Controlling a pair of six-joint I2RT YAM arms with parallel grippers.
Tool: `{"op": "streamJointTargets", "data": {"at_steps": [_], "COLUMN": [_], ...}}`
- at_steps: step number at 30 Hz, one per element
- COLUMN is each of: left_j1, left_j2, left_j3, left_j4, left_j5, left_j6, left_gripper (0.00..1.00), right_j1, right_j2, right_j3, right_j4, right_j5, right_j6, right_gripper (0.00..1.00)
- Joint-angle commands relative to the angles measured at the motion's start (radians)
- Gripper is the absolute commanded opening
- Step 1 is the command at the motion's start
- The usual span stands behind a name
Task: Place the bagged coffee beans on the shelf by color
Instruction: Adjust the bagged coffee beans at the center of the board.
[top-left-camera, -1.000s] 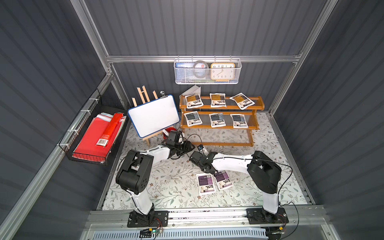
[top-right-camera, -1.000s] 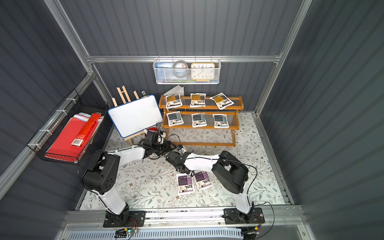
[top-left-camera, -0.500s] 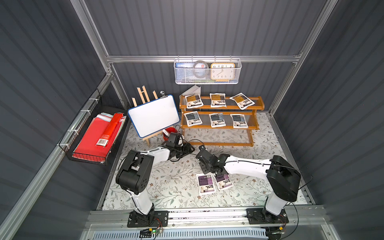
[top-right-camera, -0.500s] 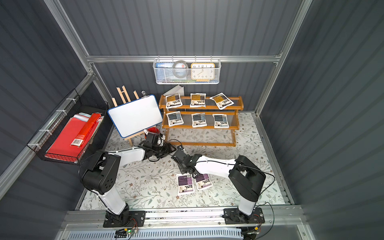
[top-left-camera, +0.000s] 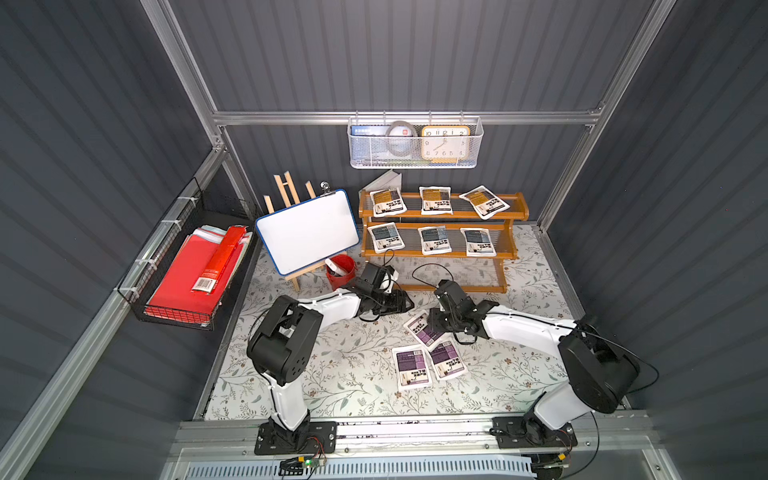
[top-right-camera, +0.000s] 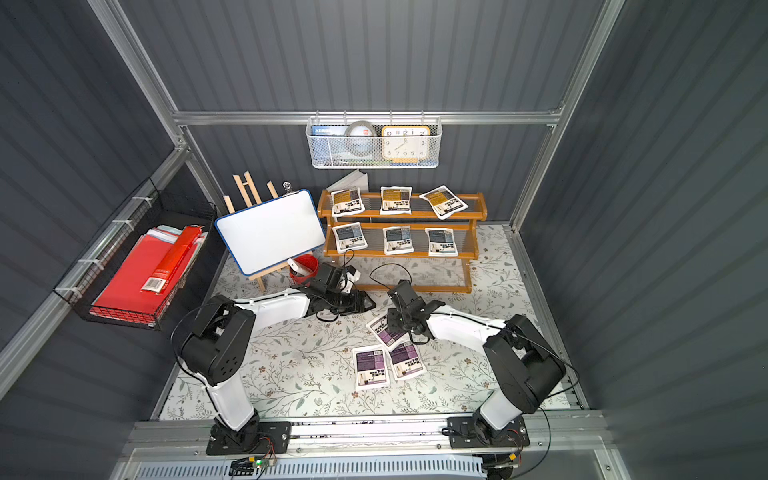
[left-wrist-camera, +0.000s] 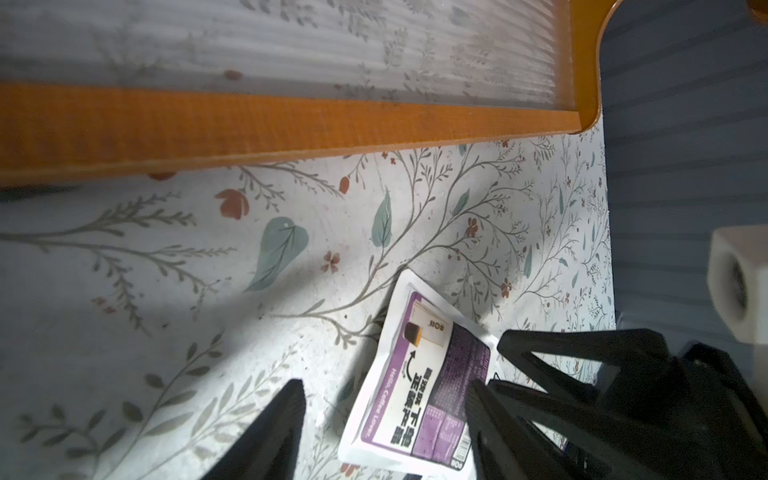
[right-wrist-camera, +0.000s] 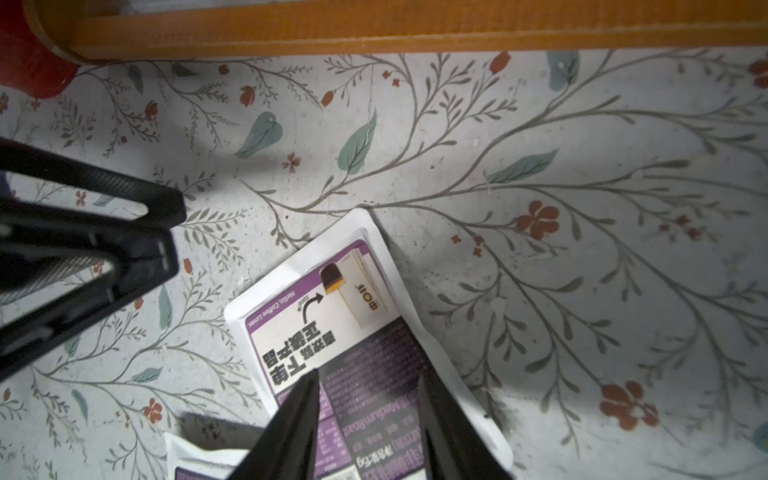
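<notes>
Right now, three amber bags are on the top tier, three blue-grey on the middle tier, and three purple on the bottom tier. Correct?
Not the last part: the purple bags lie on the table in front of the shelf, as both top views show. The amber bags and blue-grey bags sit as you said.

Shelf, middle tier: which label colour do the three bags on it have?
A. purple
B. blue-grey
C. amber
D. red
B: the shelf holds three blue-grey bags on its middle tier; the amber bags are on the top tier, and the purple bags are on the mat.
</notes>
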Motion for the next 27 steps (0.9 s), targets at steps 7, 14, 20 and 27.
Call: {"op": "streamJointTargets", "data": {"at_steps": [7,14,20,27], "left_j1": [-0.019,-0.036,-0.058,-0.068], "left_j2": [0.060,0.085,0.121,0.141], "left_j3": [0.048,0.074,0.086,0.083], "left_j4": [-0.033,-0.029,-0.022,-0.012], "left_j5": [0.029,0.036,0.036,0.044], "left_j6": [0.037,0.044,0.045,0.046], "left_gripper": [0.65,0.65,0.65,0.64], "right_j1": [0.006,0.006,0.006,-0.003], "right_j2": [-0.060,-0.156,-0.138,-0.053], "right_j3": [-0.105,-0.173,-0.185,-0.131], "right_j4": [-0.113,-0.128,-0.098,-0.060], "right_j5": [0.072,0.106,0.070,0.061], "right_j6": [0.139,0.166,0.154,0.102], "right_gripper": [0.32,0.27,0.25,0.25]}}
